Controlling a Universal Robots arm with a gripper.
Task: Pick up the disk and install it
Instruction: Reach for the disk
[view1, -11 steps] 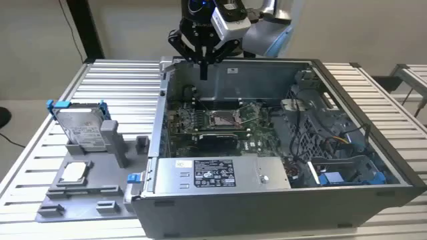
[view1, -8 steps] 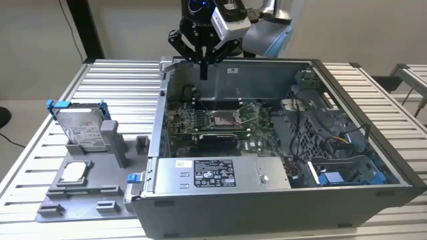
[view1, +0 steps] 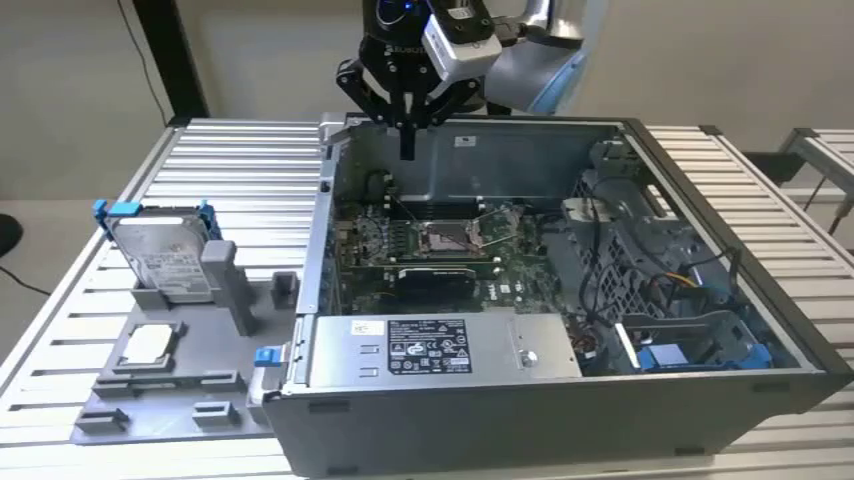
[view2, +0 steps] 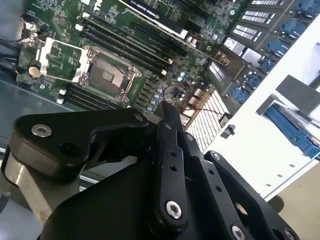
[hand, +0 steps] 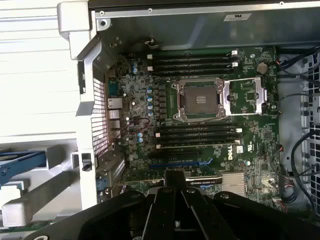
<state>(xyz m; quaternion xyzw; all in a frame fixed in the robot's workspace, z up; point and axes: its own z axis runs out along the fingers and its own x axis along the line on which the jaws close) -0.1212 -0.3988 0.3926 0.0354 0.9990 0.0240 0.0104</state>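
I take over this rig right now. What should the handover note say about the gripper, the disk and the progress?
Gripper: shut, empty, hanging over the open computer case, above the motherboard near the rear wall.
Disk: propped in the grey holder on the table at the exterior view's left, outside the case, apart from the gripper.
Done: nothing visible yet.
Left: disk not picked up, not installed.

Robotics lab or assembly test cell: slatted aluminium table (view1: 227, 160), opened computer case (view1: 534, 420) with bare motherboard (view1: 400, 245), grey parts fixture (view1: 160, 400) at exterior view's left holding disk (view1: 163, 262), robot arm (view1: 534, 70) overhead, plain wall (view1: 267, 50).
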